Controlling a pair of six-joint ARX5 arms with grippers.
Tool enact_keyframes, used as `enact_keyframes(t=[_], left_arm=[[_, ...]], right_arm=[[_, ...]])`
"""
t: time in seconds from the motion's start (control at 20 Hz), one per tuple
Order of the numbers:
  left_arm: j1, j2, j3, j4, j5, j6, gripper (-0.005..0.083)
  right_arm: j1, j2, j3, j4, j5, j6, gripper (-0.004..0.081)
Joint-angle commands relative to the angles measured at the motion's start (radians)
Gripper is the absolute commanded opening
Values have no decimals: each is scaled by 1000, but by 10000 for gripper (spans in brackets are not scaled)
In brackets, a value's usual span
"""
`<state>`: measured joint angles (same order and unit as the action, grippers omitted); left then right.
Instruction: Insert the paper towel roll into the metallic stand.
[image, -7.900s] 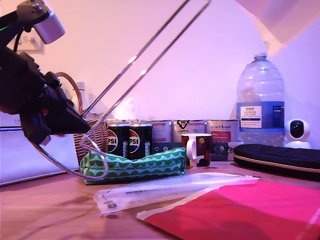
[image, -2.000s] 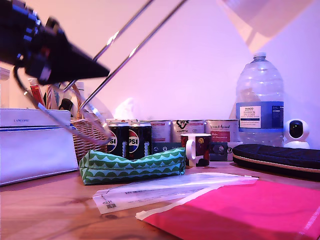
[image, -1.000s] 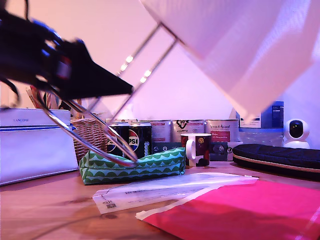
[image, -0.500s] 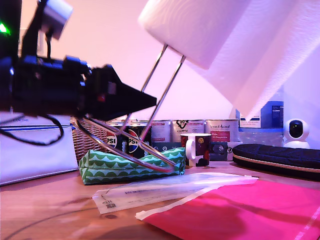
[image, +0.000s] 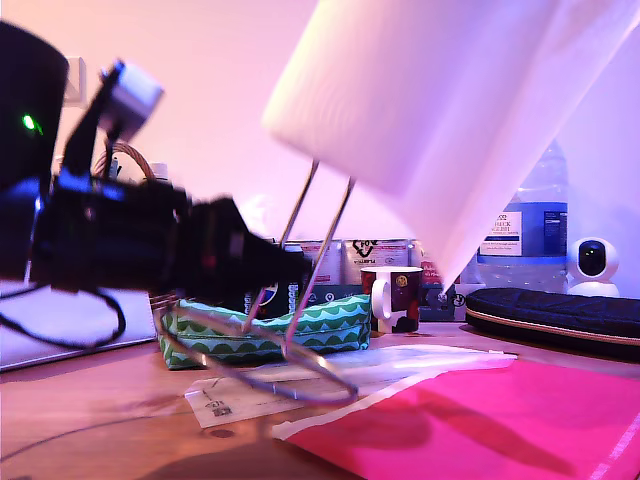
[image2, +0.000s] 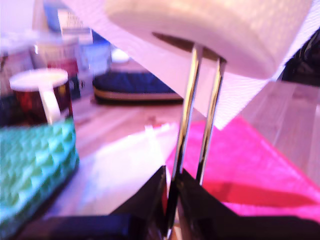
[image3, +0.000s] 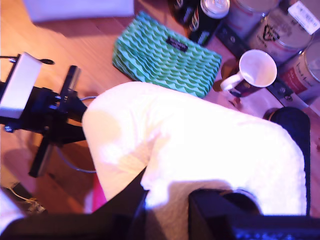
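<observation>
The paper towel roll (image: 450, 110) hangs tilted in the upper part of the exterior view, a loose sheet trailing down toward that view's right. My second gripper (image3: 167, 200) is shut on the paper towel roll (image3: 200, 145) from above and does not show in the exterior view. The two rods of the metallic stand (image: 335, 225) reach up into the roll's core. Its ring base (image: 300, 385) hovers just over the table. My first gripper (image2: 170, 210) is shut on the stand's rods (image2: 189, 100) low down, and the roll (image2: 215, 25) sits over their tops. In the exterior view the first gripper (image: 295, 268) comes in from the left.
A green patterned pouch (image: 330, 320), a mug (image: 393, 297) and tins (image: 365, 255) stand behind the stand. A clear plastic bag (image: 420, 358) and pink mailer (image: 500, 420) lie in front. At the exterior view's right are a black case (image: 560, 315), water bottle (image: 530, 230) and small camera (image: 594, 262).
The roll has come down and toward the exterior view's left, over the rod tops. The first arm has lowered, swinging the stand more upright with its ring base near the table.
</observation>
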<state>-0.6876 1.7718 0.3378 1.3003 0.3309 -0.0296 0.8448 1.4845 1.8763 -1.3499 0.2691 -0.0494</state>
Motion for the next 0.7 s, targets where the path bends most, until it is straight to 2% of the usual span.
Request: enact_keyframes(t=[0.0, 0.4, 0.65], left_arm=[[-2, 5, 66, 65, -2, -76, -23], [-2, 98, 91, 46, 0, -76, -23], [-1, 102, 91, -82, 1, -75, -23]], right_arm=[[-13, 57, -28, -11, 80, -10, -11], [-8, 99, -28, -11, 80, -11, -11], [-10, 110, -28, -13, 79, -11, -11]])
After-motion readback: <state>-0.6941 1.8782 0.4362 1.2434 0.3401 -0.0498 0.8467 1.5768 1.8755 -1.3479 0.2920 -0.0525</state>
